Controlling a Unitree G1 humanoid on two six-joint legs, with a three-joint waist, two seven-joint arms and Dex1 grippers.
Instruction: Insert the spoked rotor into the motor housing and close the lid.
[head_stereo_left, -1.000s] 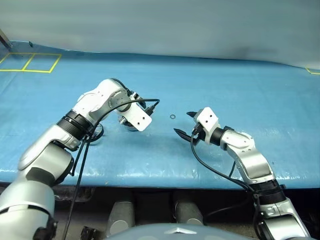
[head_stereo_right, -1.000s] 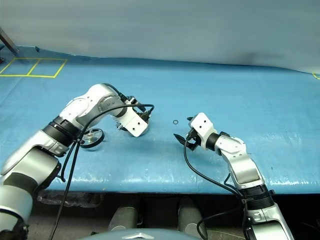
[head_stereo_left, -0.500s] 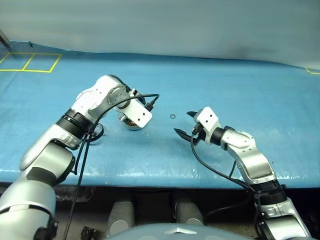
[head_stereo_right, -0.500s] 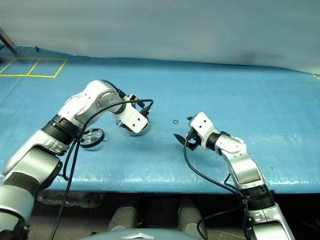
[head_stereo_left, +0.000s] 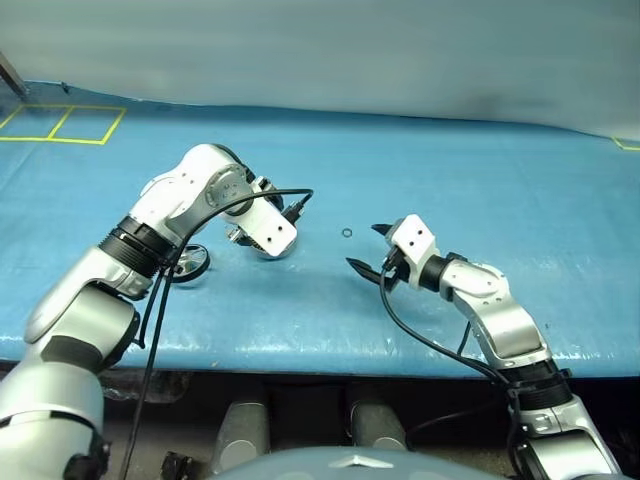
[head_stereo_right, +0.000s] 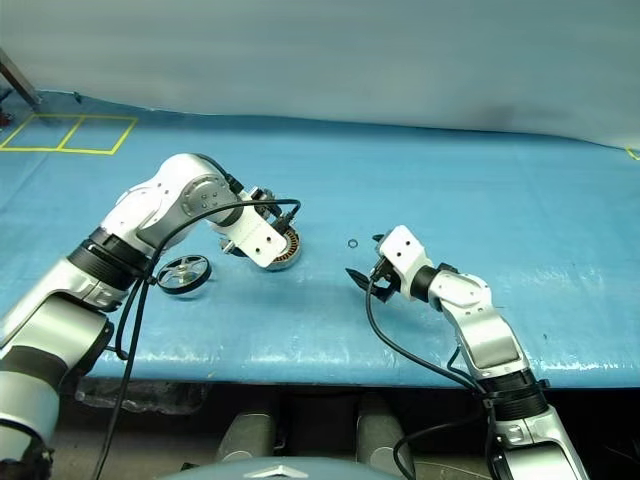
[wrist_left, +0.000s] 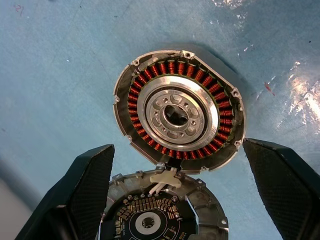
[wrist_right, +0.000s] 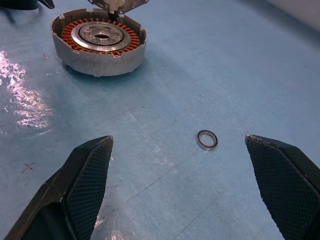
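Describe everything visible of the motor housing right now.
The motor housing is a shallow round silver metal cup lying flat on the blue mat, open side up. Inside, a ring of copper-coloured windings surrounds a silver bearing with a central hole. Its lid hangs open from the rim, dark inner face showing. Nothing grips it.

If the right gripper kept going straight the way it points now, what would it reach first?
Most likely the small ring, lying on the blue mat ahead of the open right gripper. The motor housing lies farther on, off to one side. Depth is hard to judge.
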